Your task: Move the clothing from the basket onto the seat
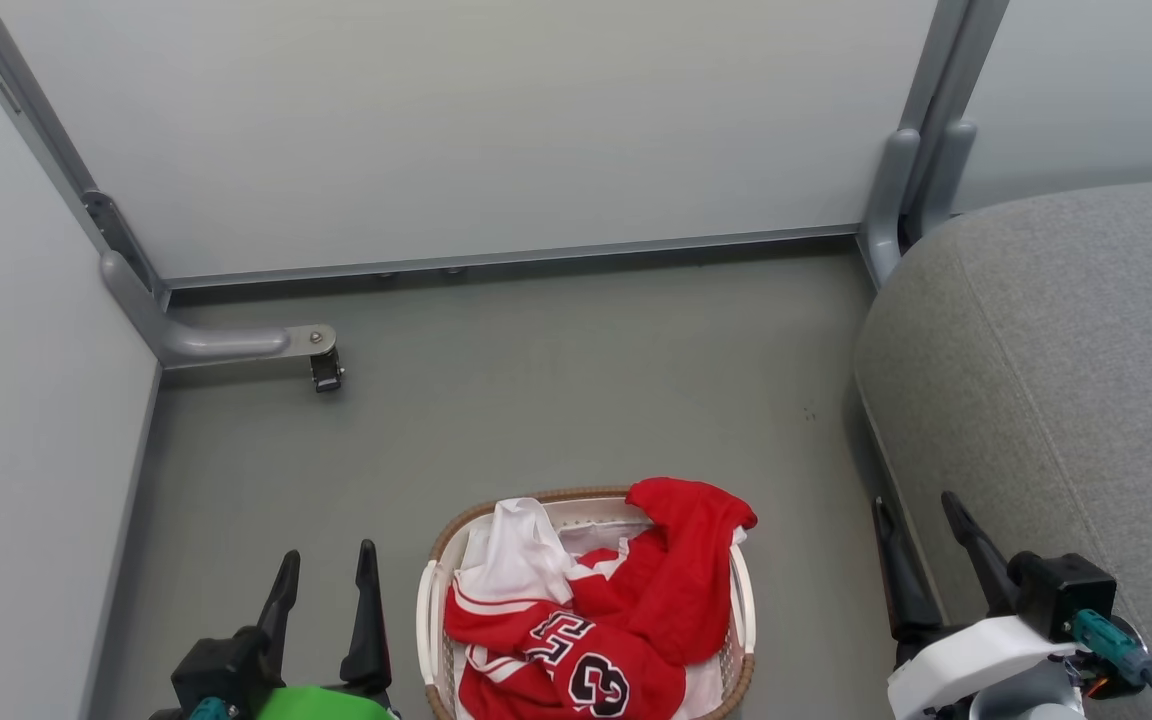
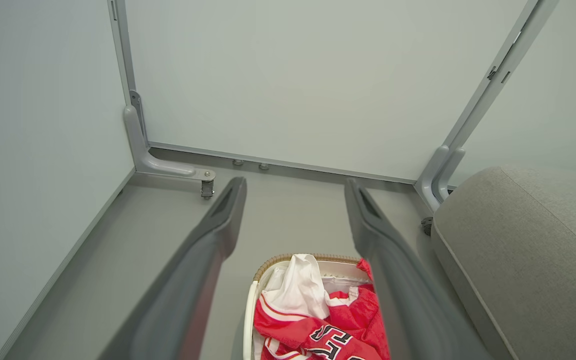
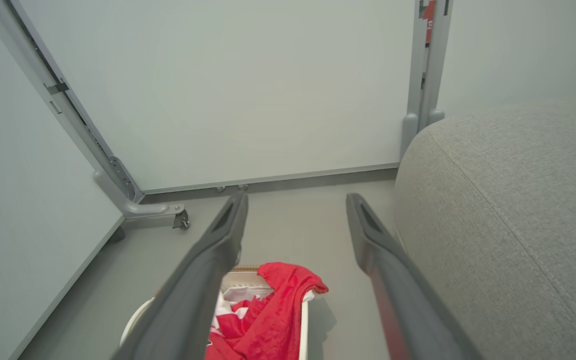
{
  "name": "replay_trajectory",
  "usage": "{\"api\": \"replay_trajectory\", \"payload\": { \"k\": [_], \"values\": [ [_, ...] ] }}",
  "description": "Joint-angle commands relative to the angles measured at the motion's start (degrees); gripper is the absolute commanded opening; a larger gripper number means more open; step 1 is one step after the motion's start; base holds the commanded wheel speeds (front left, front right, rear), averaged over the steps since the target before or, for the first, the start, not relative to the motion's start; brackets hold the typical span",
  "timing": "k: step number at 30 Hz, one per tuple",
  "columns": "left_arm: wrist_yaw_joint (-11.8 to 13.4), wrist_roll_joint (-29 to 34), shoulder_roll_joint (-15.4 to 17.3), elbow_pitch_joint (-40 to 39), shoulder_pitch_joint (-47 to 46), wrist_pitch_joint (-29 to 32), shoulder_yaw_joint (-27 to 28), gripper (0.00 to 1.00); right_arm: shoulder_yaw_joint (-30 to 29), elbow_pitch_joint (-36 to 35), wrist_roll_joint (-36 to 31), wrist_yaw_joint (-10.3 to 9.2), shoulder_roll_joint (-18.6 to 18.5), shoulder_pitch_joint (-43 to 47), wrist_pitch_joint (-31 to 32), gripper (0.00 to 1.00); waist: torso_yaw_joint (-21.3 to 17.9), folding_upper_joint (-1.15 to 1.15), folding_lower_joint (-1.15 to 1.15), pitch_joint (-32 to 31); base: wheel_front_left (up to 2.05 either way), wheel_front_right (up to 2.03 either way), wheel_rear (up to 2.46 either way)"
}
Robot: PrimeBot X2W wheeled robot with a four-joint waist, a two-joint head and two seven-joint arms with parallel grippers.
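Loosely heaped, the red clothing (image 1: 626, 610) fills the oval perforated basket (image 1: 423, 610) with its woven brown rim. One plain piece drapes over the far right edge, and a white cloth (image 1: 516, 555) lies among the red. The jersey has black, white-edged letters. The left gripper (image 1: 328, 556) and right gripper (image 1: 914, 503) flank the basket, fingers spread, holding nothing. The grey woven sofa (image 1: 1056, 380) stands to the right.

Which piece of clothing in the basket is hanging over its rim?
The plain red piece, draped over the far-right rim of the basket; the lettered jersey lies inside.
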Motion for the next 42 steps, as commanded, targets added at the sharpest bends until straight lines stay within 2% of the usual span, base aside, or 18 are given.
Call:
{"api": "replay_trajectory", "payload": {
  "k": [1, 10, 42],
  "values": [
    [0.16, 1.35, 0.40, 0.08, 0.69, -0.41, -0.13, 1.00, 0.20, 0.16, -1.18, 0.02, -0.35, 0.39, -0.49, 1.00, 0.03, 0.00, 0.00, -0.02, 0.00, 0.00, 0.00],
    [0.46, 4.30, 0.43, 0.73, 1.05, -1.41, -1.05, 1.00, 0.55, 0.55, -4.46, 0.01, -0.39, 0.53, -1.37, 1.00, 0.29, 0.00, 0.00, -0.07, 0.00, 0.00, 0.00],
    [-0.30, 4.22, 0.42, 1.76, 0.65, -1.15, -0.94, 1.00, 0.60, 0.34, -3.51, 0.01, -0.39, 0.66, -1.34, 1.00, 0.30, 0.00, 0.00, 0.27, 0.00, 0.00, 0.00]
  ]
}}
